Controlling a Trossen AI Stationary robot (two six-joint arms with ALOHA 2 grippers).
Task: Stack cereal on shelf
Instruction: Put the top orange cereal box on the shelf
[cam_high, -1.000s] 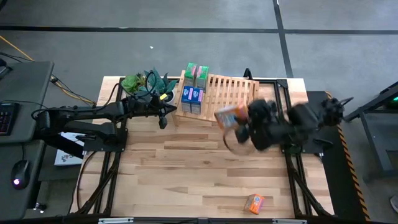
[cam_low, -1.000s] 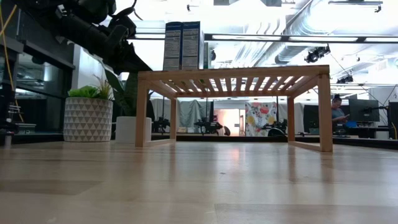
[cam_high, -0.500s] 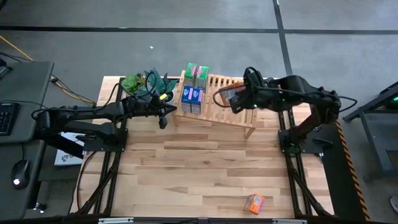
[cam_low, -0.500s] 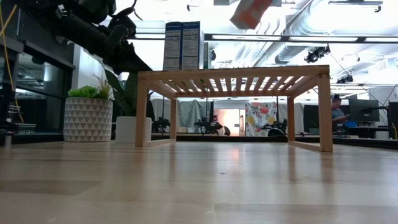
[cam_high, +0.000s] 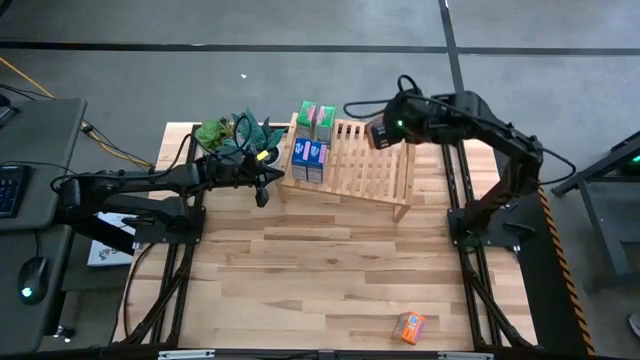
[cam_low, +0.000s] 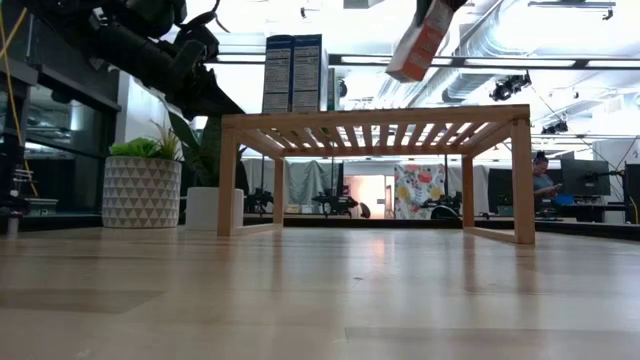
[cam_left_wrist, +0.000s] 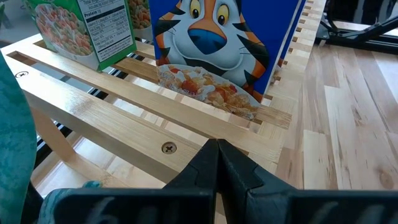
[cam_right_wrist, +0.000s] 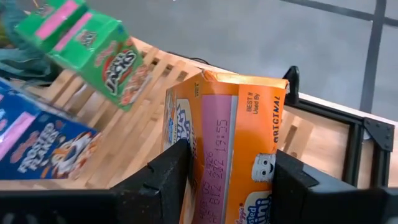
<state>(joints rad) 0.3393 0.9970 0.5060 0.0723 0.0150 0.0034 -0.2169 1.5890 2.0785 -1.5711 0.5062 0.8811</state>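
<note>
On shelf (cam_high: 372, 165): two green (cam_high: 315, 118), two blue cereal boxes (cam_high: 309, 160).

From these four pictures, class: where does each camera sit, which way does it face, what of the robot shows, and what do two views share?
High view: above the table, facing straight down; both arms, the shelf, a loose orange box.
Low view: at tabletop height, facing level under the shelf; the held orange box above it.
Left wrist view: on the left arm, facing the blue box; the shut left pincer.
Right wrist view: on the right arm; the right pincer gripping the held orange box.
Shared: the low and right wrist views both show that box.
</note>
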